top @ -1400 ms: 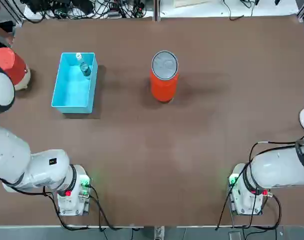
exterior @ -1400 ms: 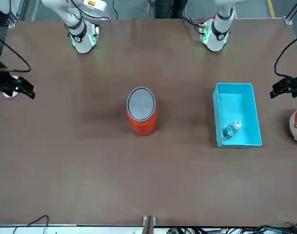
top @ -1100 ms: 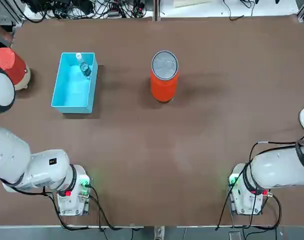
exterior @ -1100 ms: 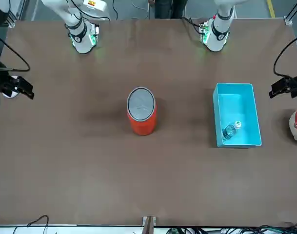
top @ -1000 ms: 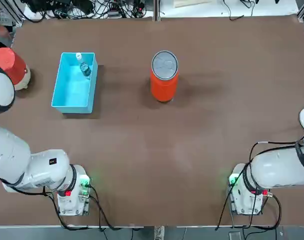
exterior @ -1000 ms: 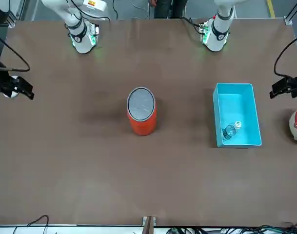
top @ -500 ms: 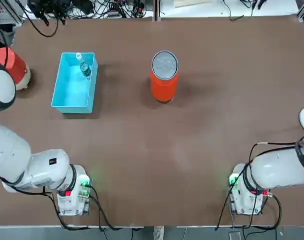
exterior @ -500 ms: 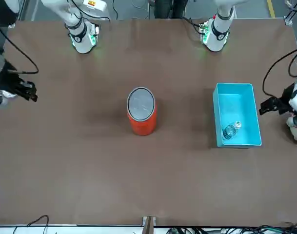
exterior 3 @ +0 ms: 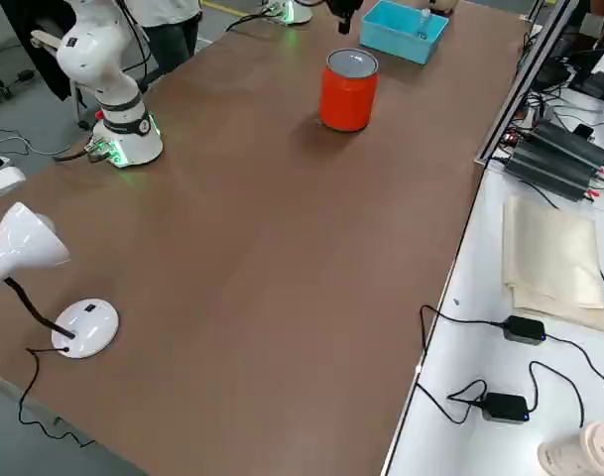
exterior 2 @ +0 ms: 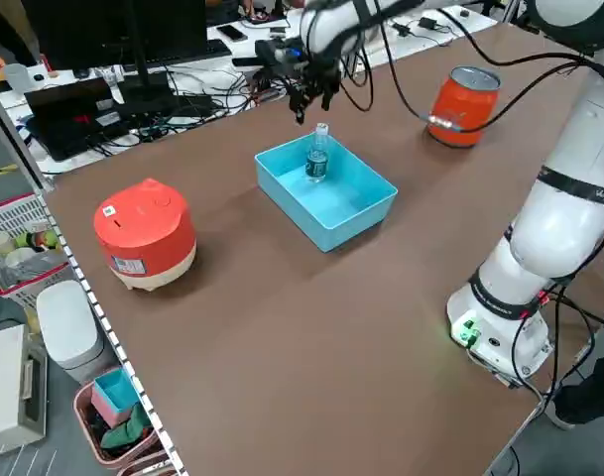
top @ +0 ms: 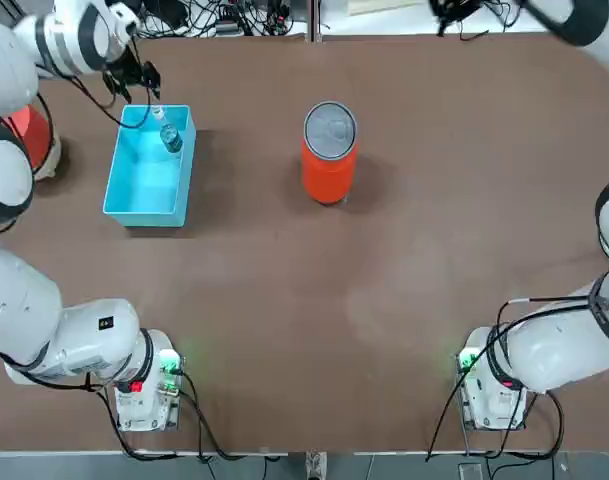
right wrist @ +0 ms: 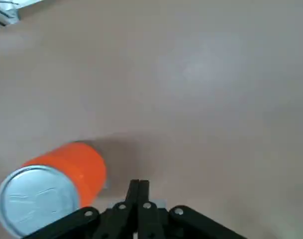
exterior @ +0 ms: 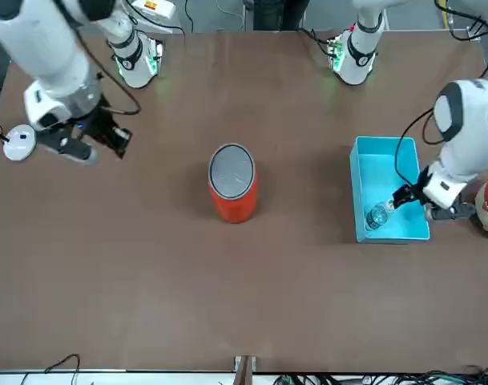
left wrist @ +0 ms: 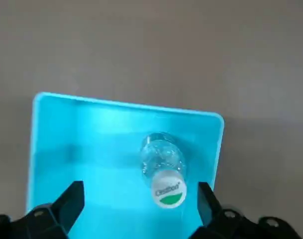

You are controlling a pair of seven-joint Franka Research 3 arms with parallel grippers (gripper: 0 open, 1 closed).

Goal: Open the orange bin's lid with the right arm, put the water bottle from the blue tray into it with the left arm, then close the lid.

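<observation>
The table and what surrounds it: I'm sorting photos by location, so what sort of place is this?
Probably a robotics lab: two robot arms mounted at one table, a monitor and tangled cables.

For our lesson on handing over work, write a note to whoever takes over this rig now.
Left pincer: open, empty, above the blue tray.
Right pincer: shut, empty, off to the orange bin's right.
Water bottle: in the tray.
Orange bin: upright, lid on.
Done: no step yet.
Left: open lid, bottle into bin, close lid.
</observation>
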